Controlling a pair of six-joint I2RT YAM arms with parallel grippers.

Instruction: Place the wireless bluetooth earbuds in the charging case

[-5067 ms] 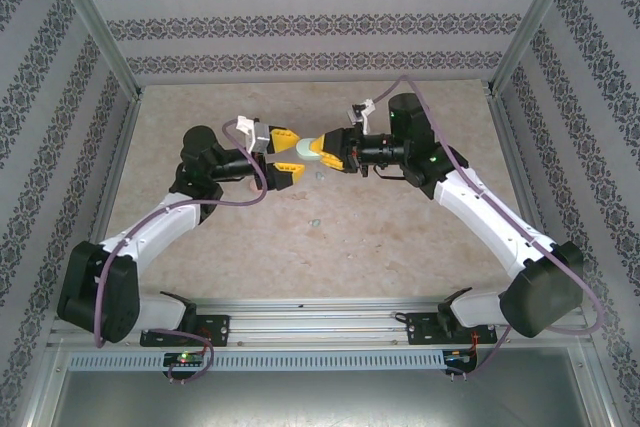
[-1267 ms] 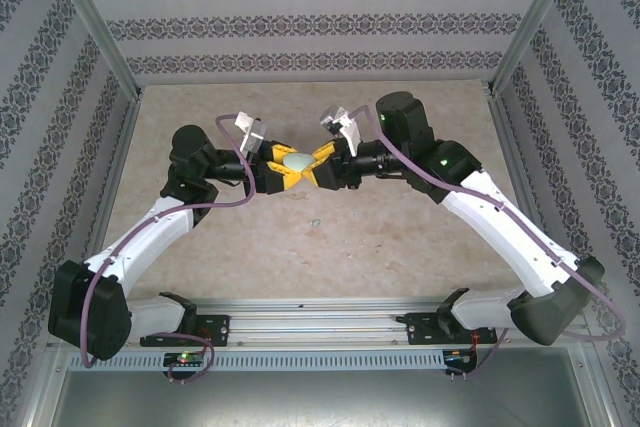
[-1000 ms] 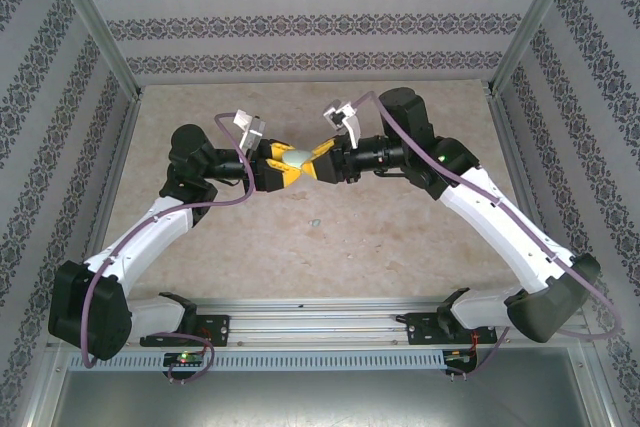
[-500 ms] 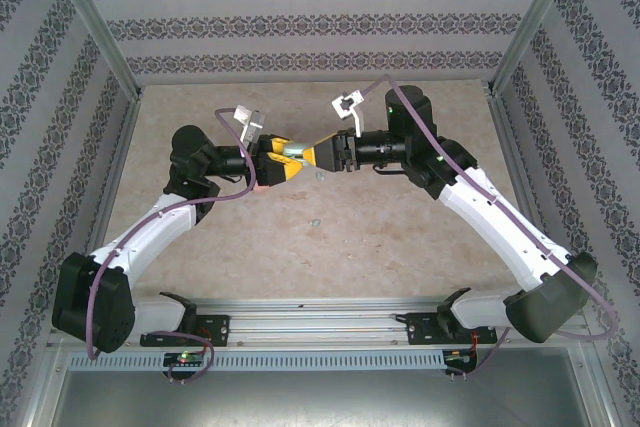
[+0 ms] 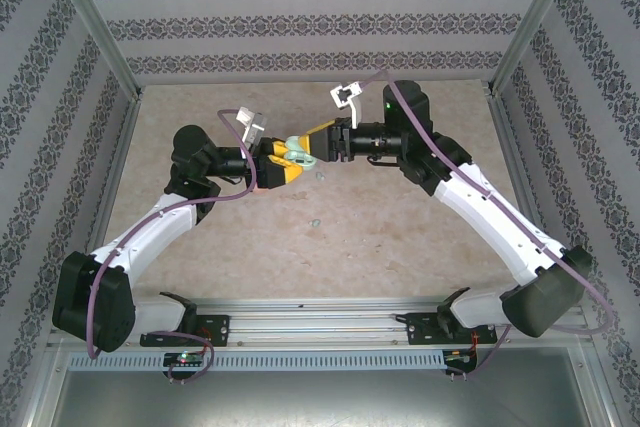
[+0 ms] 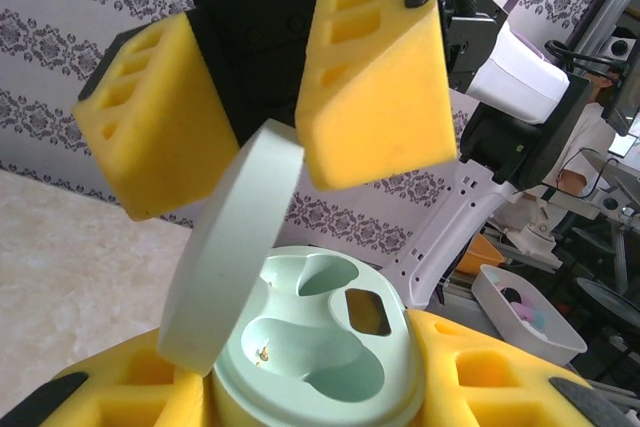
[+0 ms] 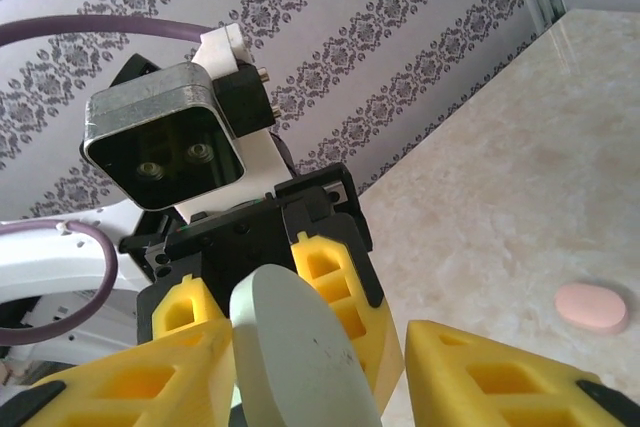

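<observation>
Above the far middle of the worktop [image 5: 400, 247], the left gripper [image 6: 310, 392] is clenched on the charging case [image 6: 392, 345], a pale green oval. The base of the case sits wedged between the gripper's 2 yellow foam fingers [image 6: 100, 397]. The case is held clear of the worktop with its inner face turned up, and its 2 wells [image 6: 320, 367] lie open to the left wrist camera. A tiny gold contact shows in the nearer well, and a small dark window sits beside them.

The lid [image 6: 228, 257] stands swung up on its hinge, tilted steeply over one side of the base. Its upper rim reaches into the right gripper [image 7: 320, 387], which meets the left one nose to nose. That gripper's jaws are spread wider than the lid is thick. The rim leans against 1 yellow finger, and a gap shows on the other side, so the lid is bracketed rather than pinched.

On the worktop, seen from the right wrist, a pink oval case [image 7: 593, 307] lies flat and well apart from both grippers. From above, 2 tiny pale specks [image 5: 314, 222] sit on the bare surface, 1 just beside the grippers on the right arm's side and 1 nearer the arm bases. They may be earbuds, but they are too small to tell their colour
</observation>
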